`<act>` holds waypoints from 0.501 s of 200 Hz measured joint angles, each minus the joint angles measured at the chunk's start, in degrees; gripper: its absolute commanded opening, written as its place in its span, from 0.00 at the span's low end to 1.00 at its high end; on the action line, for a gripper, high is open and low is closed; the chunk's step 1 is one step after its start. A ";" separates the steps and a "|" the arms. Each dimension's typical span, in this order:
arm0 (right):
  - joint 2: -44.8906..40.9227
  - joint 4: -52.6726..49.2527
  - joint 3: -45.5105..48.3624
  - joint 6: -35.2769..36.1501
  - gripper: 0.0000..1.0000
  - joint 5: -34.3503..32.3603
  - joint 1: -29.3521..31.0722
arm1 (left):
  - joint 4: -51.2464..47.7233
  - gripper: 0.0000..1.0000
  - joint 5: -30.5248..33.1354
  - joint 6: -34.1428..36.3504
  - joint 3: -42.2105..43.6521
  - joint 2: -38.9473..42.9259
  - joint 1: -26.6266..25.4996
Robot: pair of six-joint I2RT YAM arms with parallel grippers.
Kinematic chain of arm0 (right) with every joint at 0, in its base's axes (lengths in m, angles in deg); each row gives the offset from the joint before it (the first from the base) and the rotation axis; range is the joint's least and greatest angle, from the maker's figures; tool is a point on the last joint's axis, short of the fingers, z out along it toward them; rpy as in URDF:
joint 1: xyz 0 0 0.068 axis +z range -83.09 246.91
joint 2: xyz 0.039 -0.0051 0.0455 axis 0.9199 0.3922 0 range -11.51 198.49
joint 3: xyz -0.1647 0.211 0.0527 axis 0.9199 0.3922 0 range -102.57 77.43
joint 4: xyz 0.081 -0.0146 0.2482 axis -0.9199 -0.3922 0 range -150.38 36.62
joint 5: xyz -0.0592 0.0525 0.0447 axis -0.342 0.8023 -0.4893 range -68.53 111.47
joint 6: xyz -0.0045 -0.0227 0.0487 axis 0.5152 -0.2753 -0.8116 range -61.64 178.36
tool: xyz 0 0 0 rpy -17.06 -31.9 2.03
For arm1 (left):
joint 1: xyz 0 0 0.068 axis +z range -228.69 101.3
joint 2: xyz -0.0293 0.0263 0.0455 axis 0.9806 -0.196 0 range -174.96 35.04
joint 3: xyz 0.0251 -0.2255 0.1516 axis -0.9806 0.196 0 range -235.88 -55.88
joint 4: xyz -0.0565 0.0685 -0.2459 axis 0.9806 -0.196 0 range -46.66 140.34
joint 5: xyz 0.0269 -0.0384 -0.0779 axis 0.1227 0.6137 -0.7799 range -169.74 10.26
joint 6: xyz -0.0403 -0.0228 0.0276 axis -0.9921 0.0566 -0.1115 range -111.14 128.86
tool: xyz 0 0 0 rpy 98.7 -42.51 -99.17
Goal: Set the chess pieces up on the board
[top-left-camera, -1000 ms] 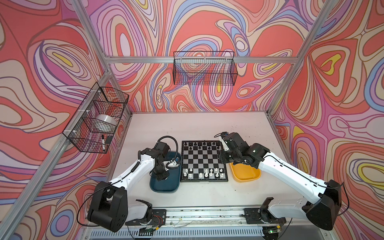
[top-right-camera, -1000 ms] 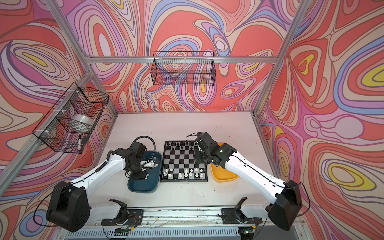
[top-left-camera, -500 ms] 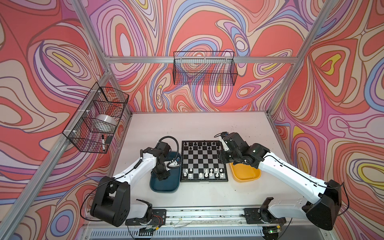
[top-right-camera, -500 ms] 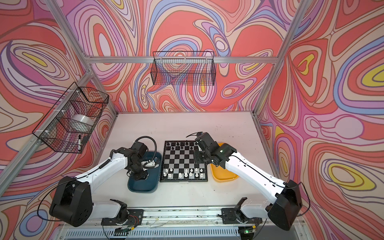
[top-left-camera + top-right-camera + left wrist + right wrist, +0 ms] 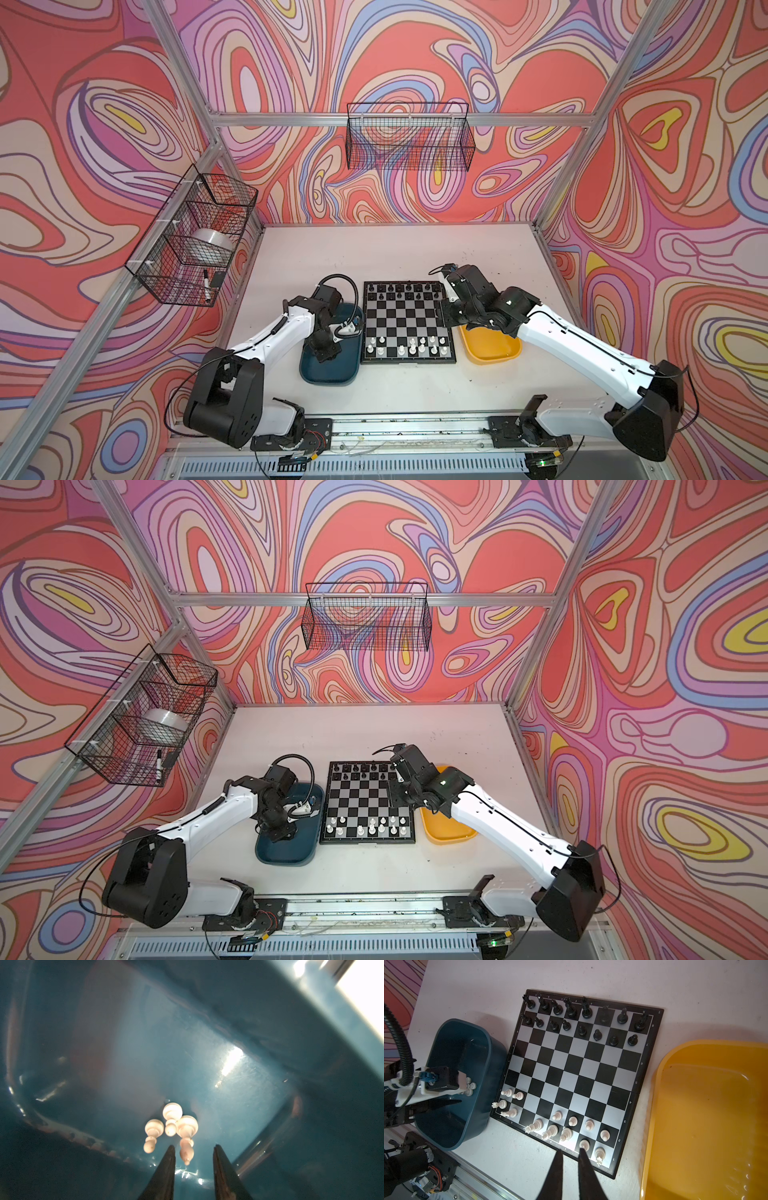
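Desk [image 5: 395, 257] is set with teal tray [image 5: 249, 1064], three white pieces [image 5: 172, 1118] laid inside; left hand [image 5: 193, 1147] is spread over them; right hand [image 5: 570, 1150] is pressed together.

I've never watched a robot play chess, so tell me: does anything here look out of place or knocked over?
Nothing broken or spilled. Three white pieces lie on their sides in the teal tray, while the white end of the board shows three gaps; the black rows are full.

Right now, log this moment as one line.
board: black pieces set, white incomplete | left gripper: open around white piece in teal tray | right gripper: shut, empty, above board
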 measured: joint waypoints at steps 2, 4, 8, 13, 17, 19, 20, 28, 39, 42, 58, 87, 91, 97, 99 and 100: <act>0.00 0.00 0.00 0.00 0.15 0.00 0.00 | 0.00 0.32 -0.02 0.00 0.00 0.00 0.00; 0.00 -0.02 -0.02 0.00 0.15 0.00 0.00 | 0.02 0.32 0.00 0.00 0.02 0.00 0.00; 0.00 -0.02 0.00 0.00 0.15 0.00 0.00 | 0.04 0.32 0.00 0.00 0.02 0.00 0.00; 0.00 -0.02 0.00 0.00 0.15 0.00 0.00 | 0.07 0.32 0.00 0.00 0.02 0.00 0.00; 0.00 -0.04 0.00 0.00 0.15 0.00 0.00 | 0.09 0.32 -0.02 0.00 0.02 0.00 0.00; 0.00 -0.02 -0.02 0.00 0.15 0.00 0.00 | 0.11 0.32 0.00 0.00 0.02 -0.02 0.00; 0.00 -0.04 0.00 0.00 0.15 0.00 0.00 | 0.11 0.32 -0.02 0.00 0.02 0.00 0.00; 0.00 -0.04 -0.02 0.00 0.15 0.02 0.00 | 0.15 0.32 -0.02 0.00 0.02 -0.02 0.00; 0.00 -0.04 0.00 0.00 0.15 0.02 0.00 | 0.22 0.31 -0.07 0.00 0.13 -0.02 0.00; 0.00 -0.04 0.00 0.00 0.15 0.02 0.00 | 0.20 0.31 -0.09 0.00 0.15 -0.02 0.00; -0.09 -0.15 0.00 0.00 0.15 0.02 0.00 | 0.22 0.30 -0.15 0.00 0.31 -0.02 0.00; -0.55 -0.28 0.00 -0.02 0.15 0.04 0.00 | 0.35 0.29 -0.15 0.00 0.39 -0.04 0.00; -0.63 -0.31 0.00 -0.02 0.15 0.04 0.00 | 0.46 0.29 -0.15 0.00 0.46 -0.07 0.00; -0.76 -0.33 0.02 -0.04 0.15 0.04 0.00 | 0.61 0.29 -0.15 0.00 0.57 -0.07 0.00; -0.81 -0.33 0.02 -0.04 0.15 0.04 0.00 | 0.66 0.28 -0.15 0.00 0.59 -0.07 0.00; -0.85 -0.33 0.02 -0.04 0.15 0.04 0.00 | 0.66 0.28 -0.15 0.00 0.61 -0.07 0.00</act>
